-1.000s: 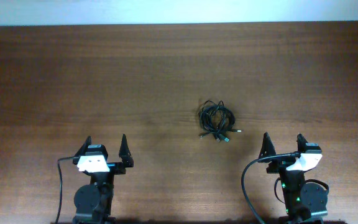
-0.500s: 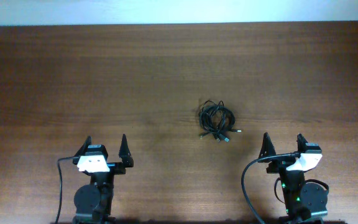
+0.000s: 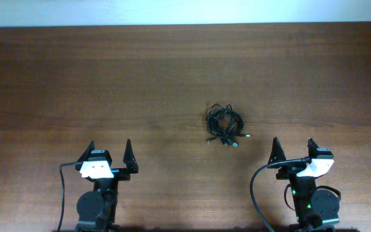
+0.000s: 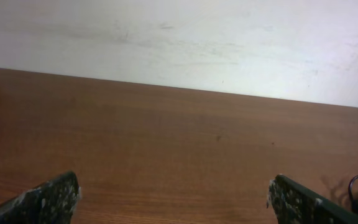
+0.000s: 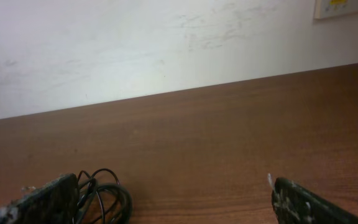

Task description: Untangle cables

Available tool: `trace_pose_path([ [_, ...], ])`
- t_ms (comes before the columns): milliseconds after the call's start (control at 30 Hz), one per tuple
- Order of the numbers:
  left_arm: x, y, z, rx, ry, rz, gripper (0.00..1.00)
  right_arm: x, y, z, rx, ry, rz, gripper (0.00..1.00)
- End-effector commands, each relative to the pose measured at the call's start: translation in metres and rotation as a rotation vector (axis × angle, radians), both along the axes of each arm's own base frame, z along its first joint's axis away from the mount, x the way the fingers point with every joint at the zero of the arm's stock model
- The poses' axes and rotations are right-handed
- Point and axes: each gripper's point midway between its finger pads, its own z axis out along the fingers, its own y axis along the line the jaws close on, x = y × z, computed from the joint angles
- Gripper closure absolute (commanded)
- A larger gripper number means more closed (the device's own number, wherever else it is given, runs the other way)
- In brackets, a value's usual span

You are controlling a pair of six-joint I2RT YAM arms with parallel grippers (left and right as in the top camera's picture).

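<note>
Nothing has moved: cables (image 3: pixel 224 125) lie knotted and untouched on the counter (image 3: pixel 108 77). Left tool (image 3: pixel 109 145), near 9 o'clock of them, and right tool (image 3: pixel 293 142), near 3 o'clock, are held wide and empty. Untangling is judged not yet begun.

The left gripper (image 3: pixel 109 148) is held with its jaws spread wide, both dark pointed fingers aimed forward, away from the base, and nothing is gripped between them. The right gripper (image 3: pixel 294 145) is posed the same way, wide and empty. The left arm (image 3: pixel 95 205) and the right arm (image 3: pixel 314 205) are folded low over their bases and set well apart. In each wrist view only the fingertips are seen, at the lower corners: left fingertips (image 4: pixel 48 198), right fingertips (image 5: pixel 306 202).
</note>
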Motion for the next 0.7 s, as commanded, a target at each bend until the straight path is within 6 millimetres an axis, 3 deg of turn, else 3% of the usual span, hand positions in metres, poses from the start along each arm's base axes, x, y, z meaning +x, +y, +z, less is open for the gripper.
trace_pose_path([
  [0, -0.001, 0.004, 0.000, 0.017, -0.003, 0.016, 0.01, 0.000, -0.002, -0.003, -0.008, 0.007, -0.007, 0.02],
  [267, 0.000, -0.001, 0.000, 0.014, 0.000, -0.011, 0.01, 0.000, -0.002, -0.003, -0.008, 0.006, -0.006, 0.02],
  [400, 0.000, -0.002, 0.012, 0.011, -0.048, -0.014, 0.01, 0.000, -0.002, -0.003, -0.008, 0.006, -0.007, 0.02],
  [533, -0.003, -0.004, 0.054, 0.000, -0.218, -0.027, 0.01, 0.000, 0.004, -0.003, 0.007, 0.008, 0.028, 0.02],
  [667, -0.020, -0.027, 0.116, 0.007, -0.418, -0.163, 0.01, -0.002, 0.019, 0.007, 0.087, -0.012, 0.107, 0.02],
])
